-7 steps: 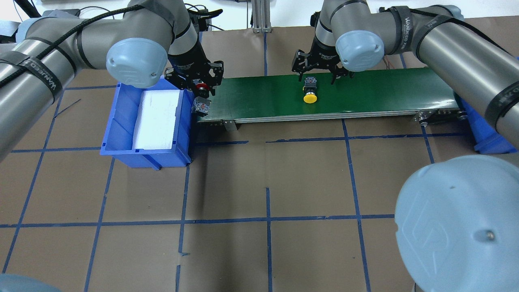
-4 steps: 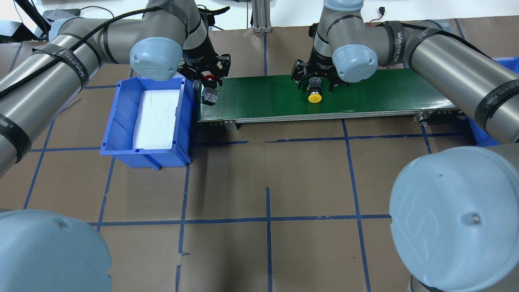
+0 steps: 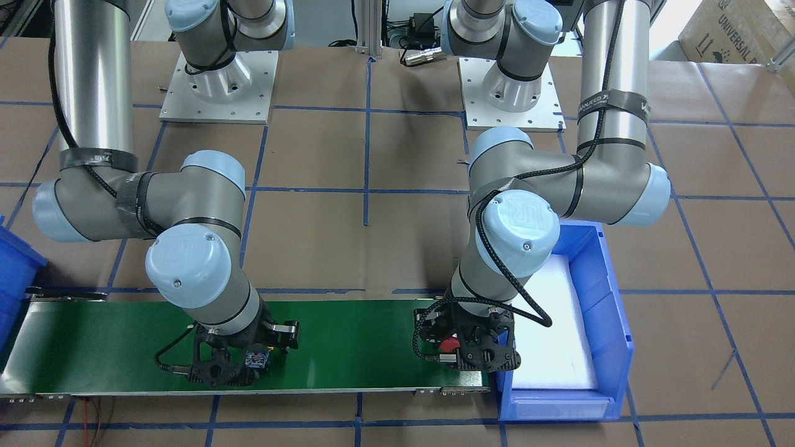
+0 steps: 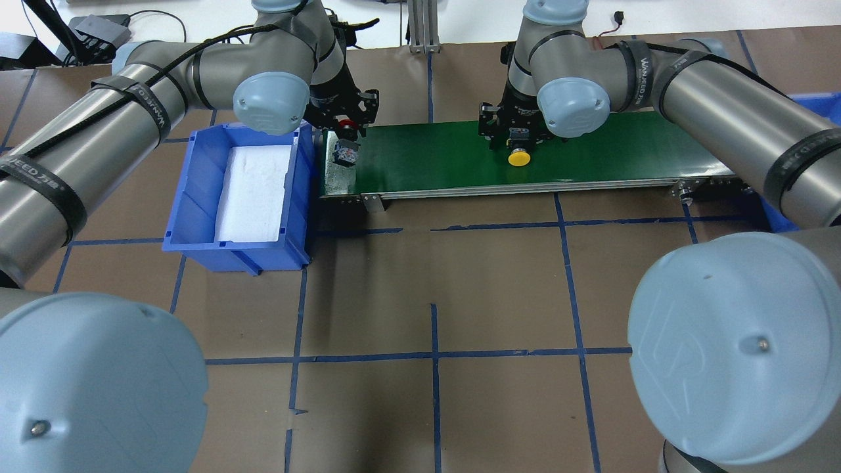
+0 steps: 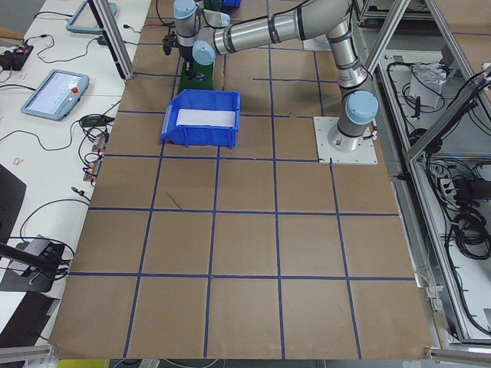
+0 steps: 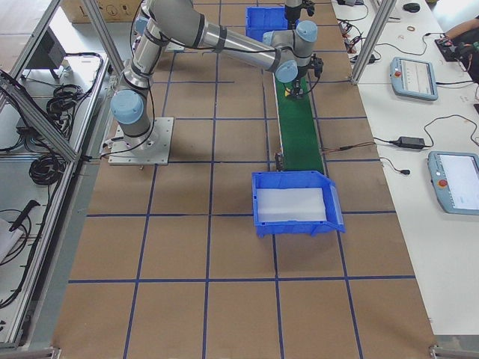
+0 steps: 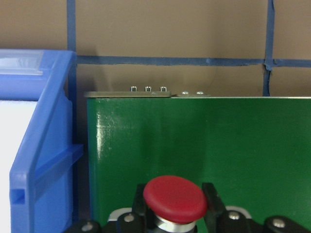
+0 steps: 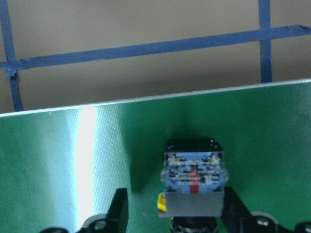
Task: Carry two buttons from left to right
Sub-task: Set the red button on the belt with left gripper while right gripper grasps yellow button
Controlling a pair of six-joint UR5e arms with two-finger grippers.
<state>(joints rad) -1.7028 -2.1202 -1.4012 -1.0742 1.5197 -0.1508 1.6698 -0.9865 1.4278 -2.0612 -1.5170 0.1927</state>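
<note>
The red button (image 7: 175,199) is held in my left gripper (image 4: 346,131), which is shut on it just above the left end of the green conveyor belt (image 4: 427,157). Its grey contact block (image 4: 345,152) hangs toward the camera. The front-facing view shows the red cap (image 3: 448,343) between the fingers. The yellow button (image 4: 520,157) lies on the belt's middle. My right gripper (image 4: 518,131) is open and straddles its contact block (image 8: 193,182), with a gap at one finger (image 8: 119,208).
A blue bin (image 4: 197,197) lined with white foam stands against the belt's left end. Another blue bin (image 4: 811,98) sits past the belt's right end, mostly hidden by the right arm. Brown paper with a blue tape grid covers the table.
My left gripper has carried the red button from the bin's edge rightward and farther back over the belt's left end. My right gripper has come down around the yellow button.
</note>
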